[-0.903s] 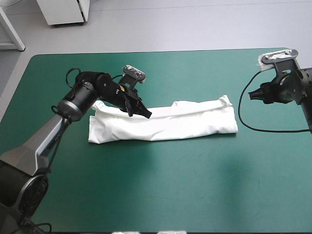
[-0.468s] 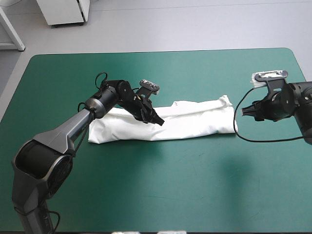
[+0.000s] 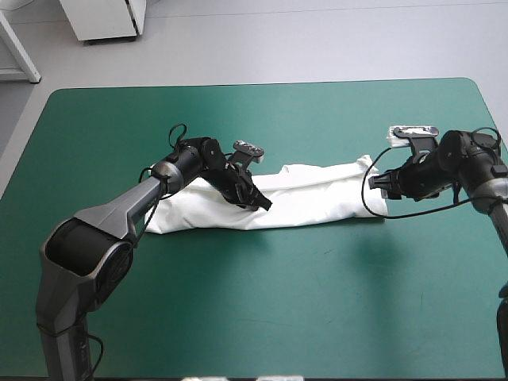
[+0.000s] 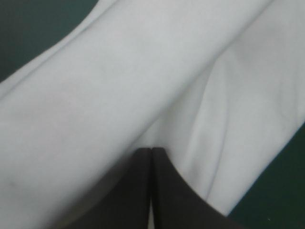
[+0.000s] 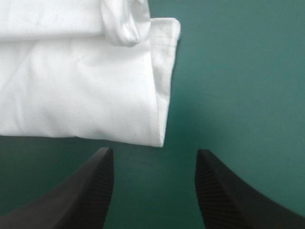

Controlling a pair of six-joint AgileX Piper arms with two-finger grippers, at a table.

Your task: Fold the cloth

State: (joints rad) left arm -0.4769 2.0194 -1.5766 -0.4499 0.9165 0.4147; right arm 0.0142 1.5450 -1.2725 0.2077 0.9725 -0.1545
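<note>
Our black left pincer (image 4: 151, 151) is pressed together over the white folded T-shirt (image 3: 317, 198). With our black right pincer (image 5: 153, 150) apart at its end, we might catch one layer and undo it.

Looks like a robotics lab: teal-green covered table (image 3: 262, 317), bare grey floor (image 3: 317, 40), white cabinet (image 3: 103, 20) beyond.

Teal-green table (image 3: 262, 317), white T-shirt (image 3: 317, 198) folded lengthwise on it

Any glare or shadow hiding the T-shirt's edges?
High view: even light, no glare, T-shirt outline plain. Right wrist view: thin shadow under its edge ahead of the open right tool. Left wrist view: shaded folds around the shut left tool.
</note>
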